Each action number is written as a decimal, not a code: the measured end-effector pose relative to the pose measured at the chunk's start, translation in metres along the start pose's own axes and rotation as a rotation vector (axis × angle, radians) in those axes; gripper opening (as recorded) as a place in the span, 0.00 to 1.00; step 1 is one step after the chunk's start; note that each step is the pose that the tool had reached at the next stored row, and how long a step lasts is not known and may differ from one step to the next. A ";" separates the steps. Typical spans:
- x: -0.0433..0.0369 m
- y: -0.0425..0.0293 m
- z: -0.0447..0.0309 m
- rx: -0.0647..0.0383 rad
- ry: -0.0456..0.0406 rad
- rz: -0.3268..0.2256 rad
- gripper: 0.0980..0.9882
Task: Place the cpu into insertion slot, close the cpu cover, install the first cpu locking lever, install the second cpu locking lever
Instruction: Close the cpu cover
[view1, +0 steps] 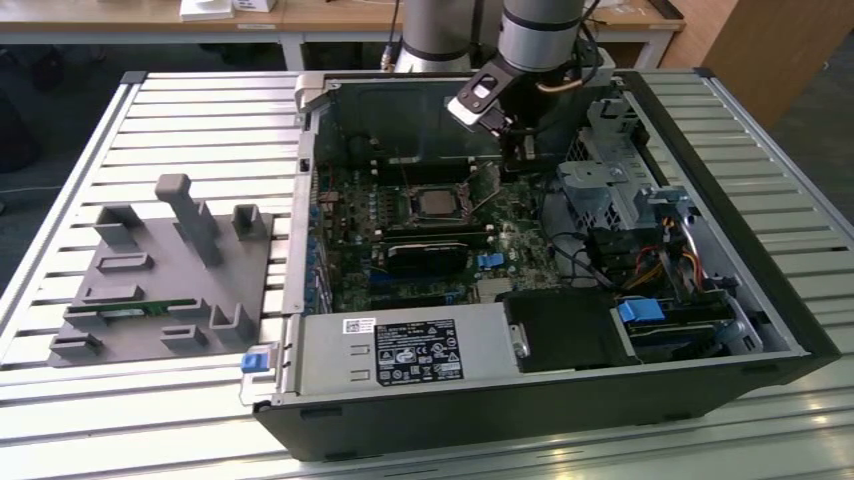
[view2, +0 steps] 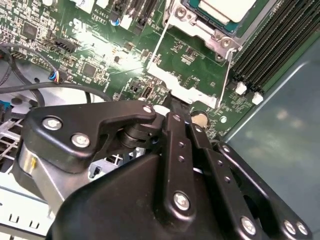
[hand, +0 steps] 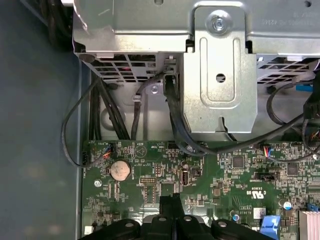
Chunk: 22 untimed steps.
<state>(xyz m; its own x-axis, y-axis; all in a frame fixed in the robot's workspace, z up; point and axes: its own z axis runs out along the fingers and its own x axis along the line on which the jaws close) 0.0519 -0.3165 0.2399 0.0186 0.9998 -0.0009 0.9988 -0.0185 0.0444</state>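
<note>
Setting: An open black tower computer case (view1: 534, 410) lay on its side on a slatted metal desk (view1: 200, 120), filling the centre and right of the exterior view.
Arm: A grey robot arm hung from the upper centre of that frame. Its black gripper (view1: 511, 158) was down inside the case, just to the exterior view's right of the socket.
Jaws: Pressed together in both wrist views, with their tips right at the free edge of the thin silvery window-frame cpu cover (view2: 187, 92).
Cover: It stood swung open, and the green motherboard (hand: 225, 175) showed through its window.
Chip: The small square cpu (view1: 430, 204) with a dull silver top sat in the silver-framed insertion slot (view2: 220, 42), upper middle of the case.
Far left: A grey moulded fixture (view1: 160, 290) rested on the desk.
</note>
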 end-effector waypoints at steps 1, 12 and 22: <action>0.0000 -0.0003 0.0000 0.000 0.0000 0.000 0.01; -0.0001 -0.0073 -0.0003 0.000 0.0001 0.000 0.01; -0.0004 -0.0219 -0.0009 0.000 0.0000 0.000 0.01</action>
<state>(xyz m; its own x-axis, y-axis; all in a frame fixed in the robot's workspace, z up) 0.0300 -0.3165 0.2398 0.0185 0.9998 -0.0008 0.9988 -0.0185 0.0445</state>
